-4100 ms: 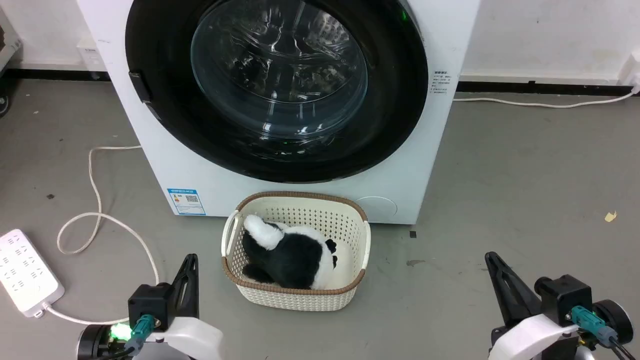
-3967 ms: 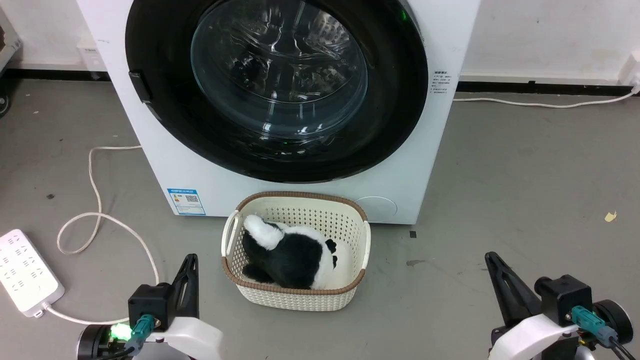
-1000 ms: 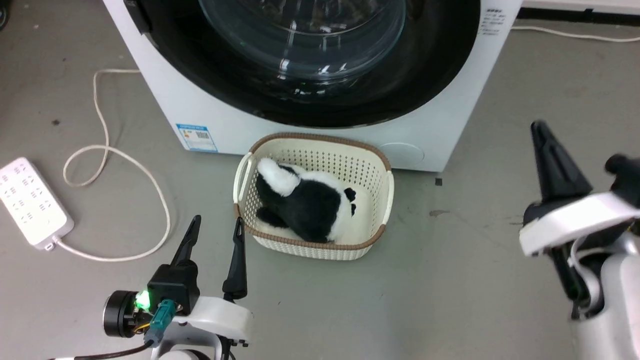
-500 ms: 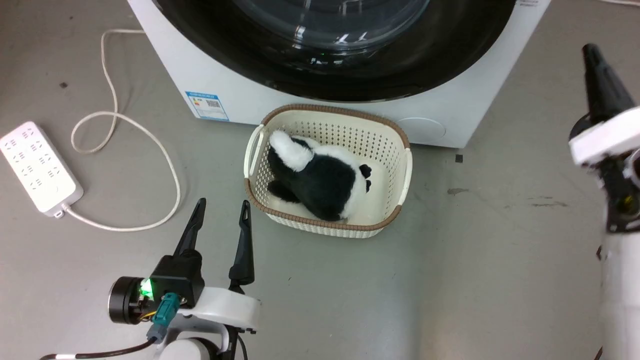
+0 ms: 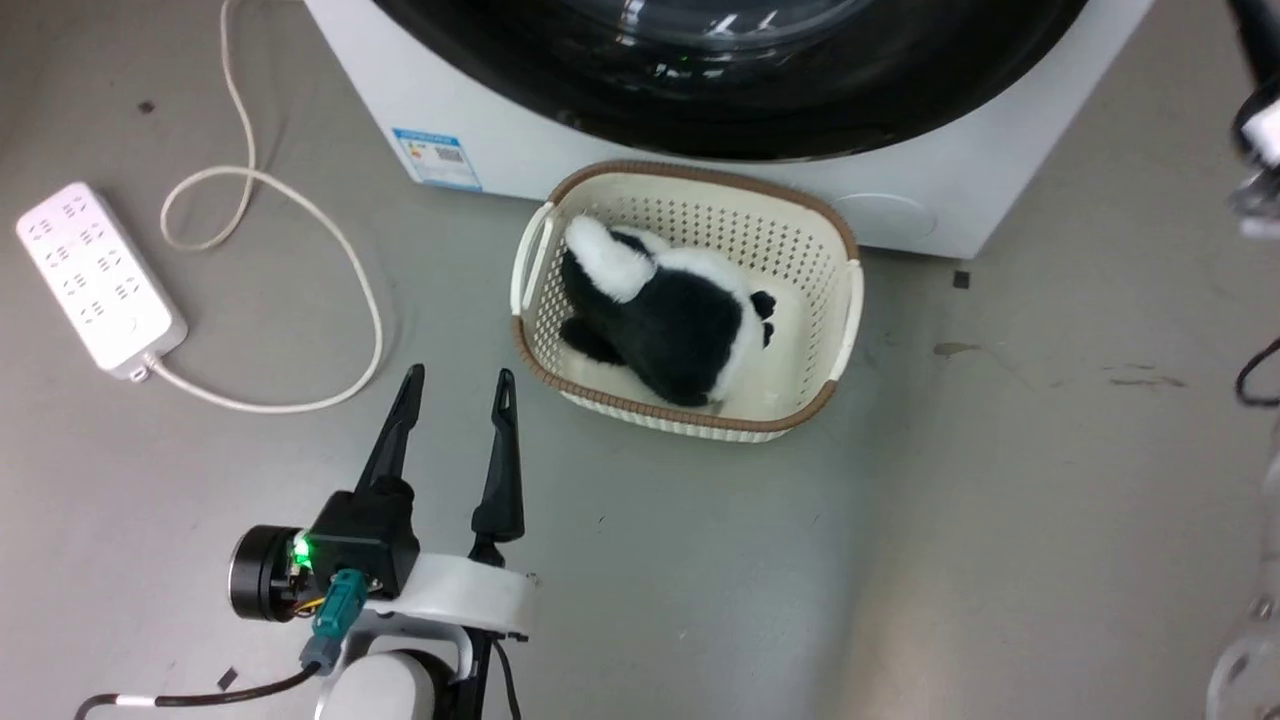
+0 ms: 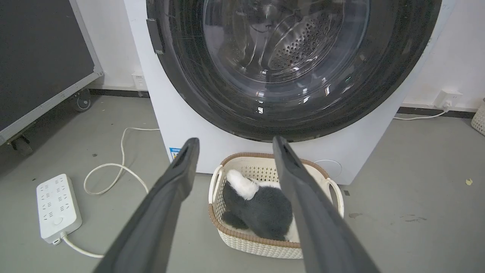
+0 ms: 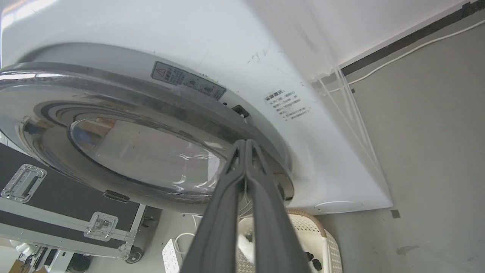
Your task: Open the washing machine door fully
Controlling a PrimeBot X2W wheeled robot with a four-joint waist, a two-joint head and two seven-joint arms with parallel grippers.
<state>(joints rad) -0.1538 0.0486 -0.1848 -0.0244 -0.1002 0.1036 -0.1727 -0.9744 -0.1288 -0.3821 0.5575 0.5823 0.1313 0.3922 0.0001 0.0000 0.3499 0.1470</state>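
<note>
The washing machine door point(image 6: 382, 79), a glossy black disc with a bulging glass centre, sits flush in the white machine front point(image 5: 530, 140). Its lower rim point(image 5: 720, 100) runs along the top of the head view. My right gripper point(image 7: 245, 143) is shut with nothing between its fingers, and its tips rest at the right rim of the door point(image 7: 113, 94), beside a small dark latch point(image 7: 240, 110). Part of my right arm point(image 5: 1262, 130) shows at the upper right edge. My left gripper point(image 5: 457, 378) point(image 6: 235, 141) stands open and empty, low over the floor and left of the basket.
A cream basket point(image 5: 838, 300) point(image 6: 218, 189) holding a black-and-white plush point(image 5: 670, 310) stands on the floor just below the door. A white power strip point(image 5: 98, 278) and its looped cable point(image 5: 330, 240) lie to the left. A black flight case point(image 7: 57, 212) stands further left.
The head view has shifted down and closer, so the machine and basket sit higher in it. My shut right gripper has risen out past the upper right edge. The left gripper stays open.
</note>
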